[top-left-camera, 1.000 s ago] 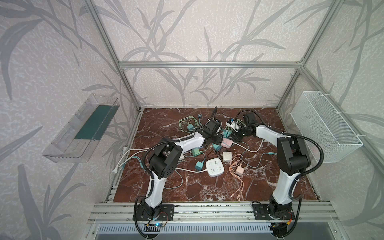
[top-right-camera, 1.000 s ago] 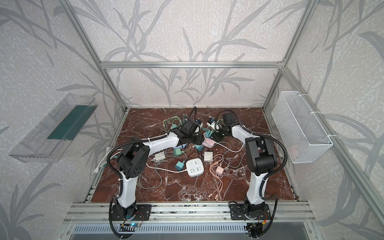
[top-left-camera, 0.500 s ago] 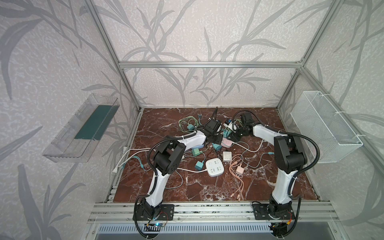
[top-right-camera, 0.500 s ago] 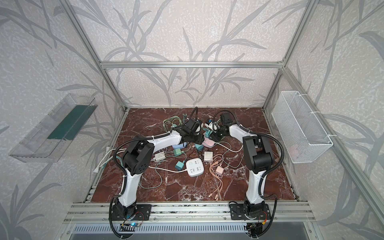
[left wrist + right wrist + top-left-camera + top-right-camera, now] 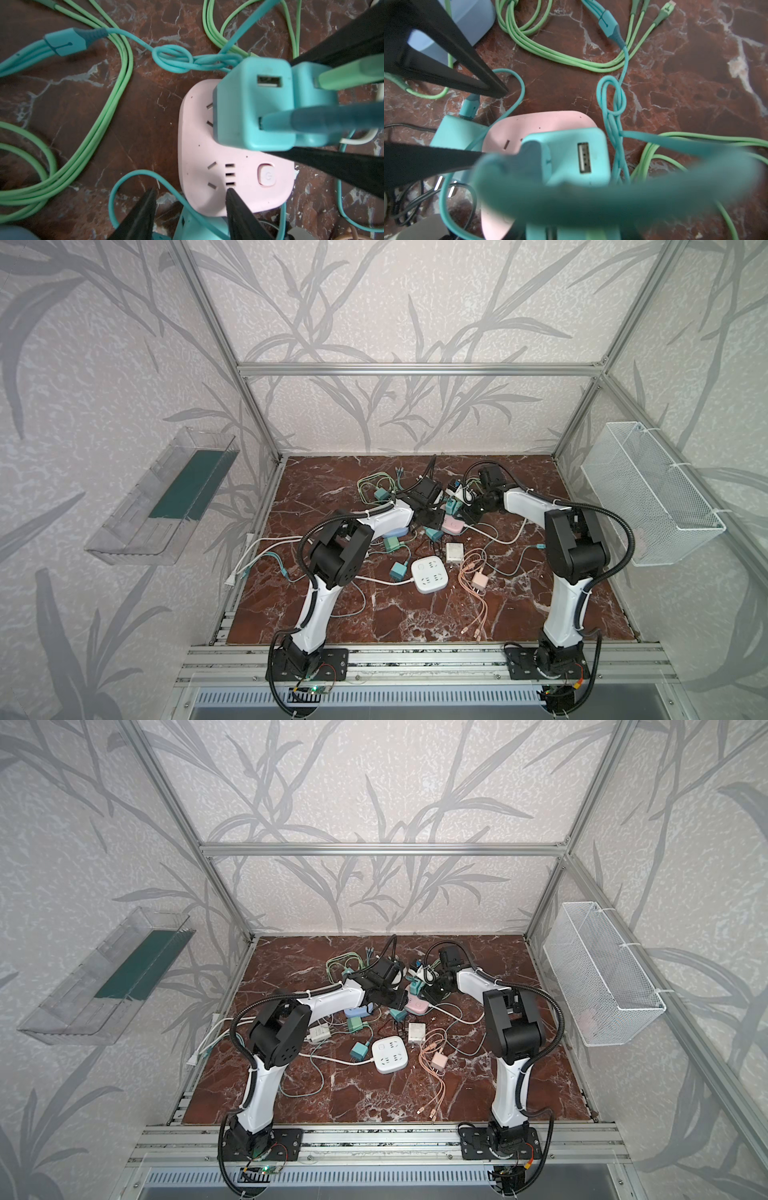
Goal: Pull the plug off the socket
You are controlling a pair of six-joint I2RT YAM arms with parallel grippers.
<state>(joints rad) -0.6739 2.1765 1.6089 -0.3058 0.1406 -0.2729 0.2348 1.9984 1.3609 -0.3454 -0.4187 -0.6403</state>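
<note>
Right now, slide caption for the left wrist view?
Teal USB charger plug seated in pink rounded plastic socket block; right gripper brackets it, left gripper open at the block's edge.

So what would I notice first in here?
Probably the tangle of green and turquoise cables sprawled over the red-brown marble-patterned tabletop. Toward its back middle sits a pale pink rounded power strip with a turquoise charger cube plugged in, and the black left gripper and right gripper meet at it from either side.
</note>
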